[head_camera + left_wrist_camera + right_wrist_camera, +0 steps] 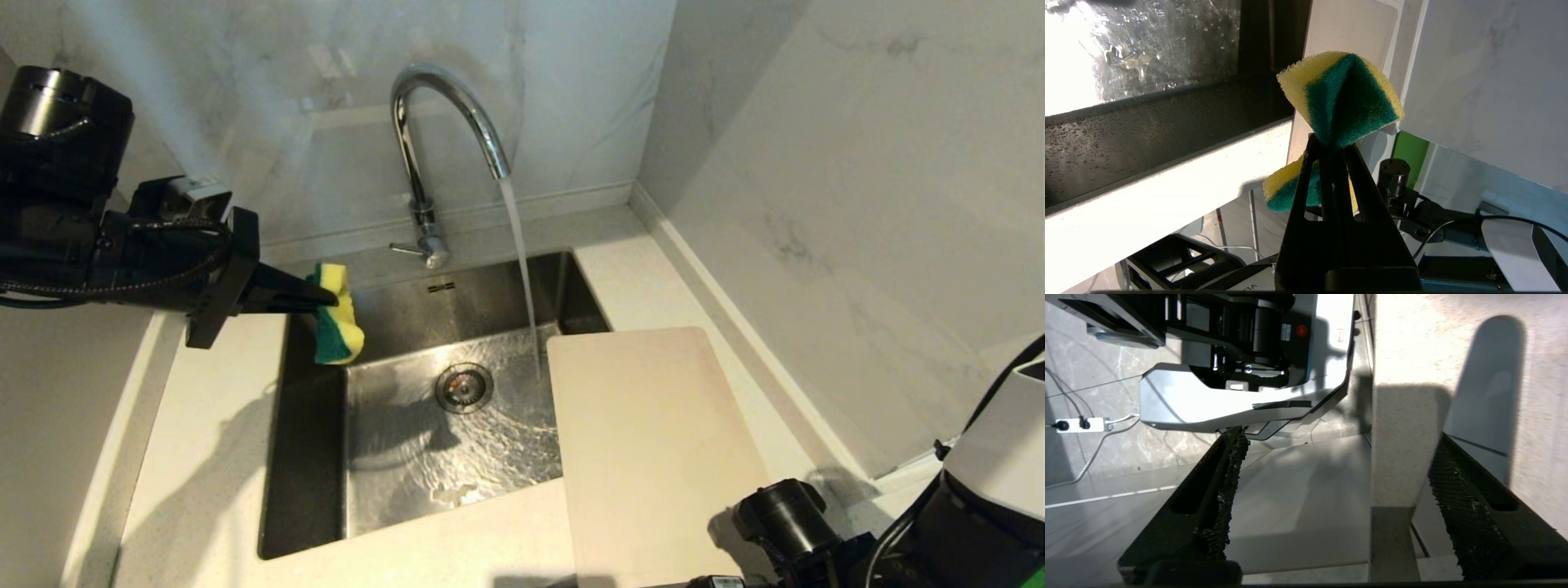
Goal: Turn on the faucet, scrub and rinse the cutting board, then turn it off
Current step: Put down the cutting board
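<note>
Water (522, 278) streams from the chrome faucet (412, 139) into the sink (310, 457); the faucet's thin lever (404, 247) sticks out at its base. The cream cutting board (653, 441) lies flat over the sink's right edge and the counter. My left gripper (331, 302) hovers over the sink's back left corner, shut on a green-and-yellow sponge (341, 331) (1339, 94). In the right wrist view my right gripper (1340, 435) stands wide open around the near end of the cutting board (1412, 355), whose slot handle (1490, 388) shows beside one finger.
Marble walls close in behind the sink and along the right (857, 204). The pale counter (204, 457) runs on the left and in front. The drain (464, 387) sits mid-basin under rippling water. My right arm (784, 523) is low at the front right.
</note>
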`<state>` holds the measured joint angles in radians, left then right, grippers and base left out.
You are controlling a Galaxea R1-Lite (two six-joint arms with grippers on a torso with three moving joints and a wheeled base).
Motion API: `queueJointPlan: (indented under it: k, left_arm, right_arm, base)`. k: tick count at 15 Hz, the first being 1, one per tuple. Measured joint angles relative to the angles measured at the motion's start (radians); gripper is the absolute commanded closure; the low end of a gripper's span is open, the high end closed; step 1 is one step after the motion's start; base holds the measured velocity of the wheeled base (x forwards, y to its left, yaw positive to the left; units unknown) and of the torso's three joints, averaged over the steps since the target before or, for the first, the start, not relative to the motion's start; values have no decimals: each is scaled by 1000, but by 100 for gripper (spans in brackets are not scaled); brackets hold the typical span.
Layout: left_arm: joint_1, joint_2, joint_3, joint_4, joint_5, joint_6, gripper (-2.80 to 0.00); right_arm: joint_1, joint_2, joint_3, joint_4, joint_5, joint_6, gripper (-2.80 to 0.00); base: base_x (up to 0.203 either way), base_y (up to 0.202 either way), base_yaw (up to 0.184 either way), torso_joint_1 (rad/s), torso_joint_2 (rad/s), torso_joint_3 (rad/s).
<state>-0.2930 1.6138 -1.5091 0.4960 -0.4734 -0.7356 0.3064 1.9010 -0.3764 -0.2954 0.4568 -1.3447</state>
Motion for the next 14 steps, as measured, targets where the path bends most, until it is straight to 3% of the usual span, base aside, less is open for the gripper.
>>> queueJointPlan:
  k: [12, 14]
  left_arm:
    - [-2, -82, 4, 19, 2, -21, 0]
    - [-2, -93, 4, 28, 6, -23, 0]
  right_arm:
    - [-29, -189, 8, -2, 6, -2, -280]
    - [-38, -226, 6, -1, 44, -1, -280]
  base:
    - [0, 0, 0, 0, 0, 0]
    - [0, 0, 0, 0, 0, 0]
